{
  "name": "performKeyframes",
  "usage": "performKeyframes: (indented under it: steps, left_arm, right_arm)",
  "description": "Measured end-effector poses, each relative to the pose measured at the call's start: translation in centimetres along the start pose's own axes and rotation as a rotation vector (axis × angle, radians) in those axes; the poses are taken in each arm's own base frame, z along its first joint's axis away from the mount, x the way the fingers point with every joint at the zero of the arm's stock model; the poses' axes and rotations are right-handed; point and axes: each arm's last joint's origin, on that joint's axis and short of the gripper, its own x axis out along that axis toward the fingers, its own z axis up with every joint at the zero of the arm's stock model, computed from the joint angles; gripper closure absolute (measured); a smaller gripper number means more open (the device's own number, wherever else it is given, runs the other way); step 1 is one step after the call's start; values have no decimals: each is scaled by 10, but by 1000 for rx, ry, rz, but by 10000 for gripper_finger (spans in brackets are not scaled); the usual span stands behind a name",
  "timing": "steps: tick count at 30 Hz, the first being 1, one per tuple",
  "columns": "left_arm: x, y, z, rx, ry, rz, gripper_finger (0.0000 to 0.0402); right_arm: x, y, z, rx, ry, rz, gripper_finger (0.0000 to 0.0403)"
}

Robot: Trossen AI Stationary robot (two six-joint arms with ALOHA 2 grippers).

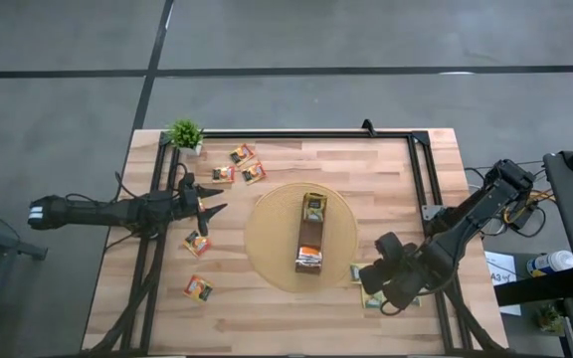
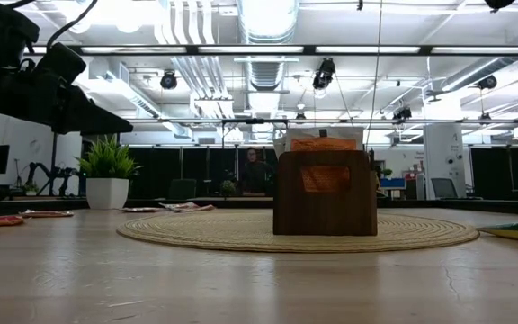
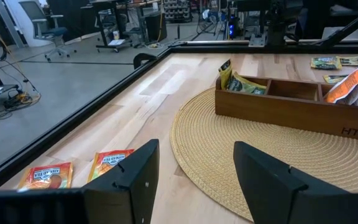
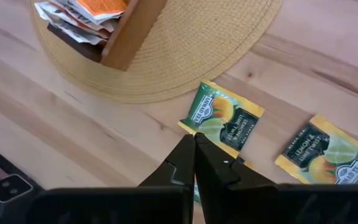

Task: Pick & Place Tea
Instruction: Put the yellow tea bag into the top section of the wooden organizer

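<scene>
The right gripper (image 1: 370, 274) covers part of a green sachet (image 1: 357, 271) from above. Wooden box (image 3: 303, 102) runs off the left wrist view's edge. A distant person (image 2: 255, 171) stays indistinct.

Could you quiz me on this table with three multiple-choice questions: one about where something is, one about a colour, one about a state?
1. Where does the wooden box stand?
A. on the round mat
B. on bare table
C. beside the potted plant

2. What colour are the tea bags below the right gripper?
A. blue
B. green and yellow
C. white

3. How is the left gripper?
A. holding a tea bag
B. shut
C. open, empty

Answers: 1 A, the mat surrounds it. 2 B, the right wrist view shows them. 3 C, its fingers stand apart.
</scene>
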Motion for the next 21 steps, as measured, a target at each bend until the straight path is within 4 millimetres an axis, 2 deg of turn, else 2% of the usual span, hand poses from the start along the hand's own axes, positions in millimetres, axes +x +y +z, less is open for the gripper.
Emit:
performKeyframes:
  steps: [11, 21]
  left_arm:
    - [0, 0, 0, 0, 0, 0, 199]
    - [0, 0, 0, 0, 0, 0, 199]
  right_arm:
    - [3, -1, -3, -11, 68, -31, 381]
    - [9, -1, -6, -171, 105, -26, 300]
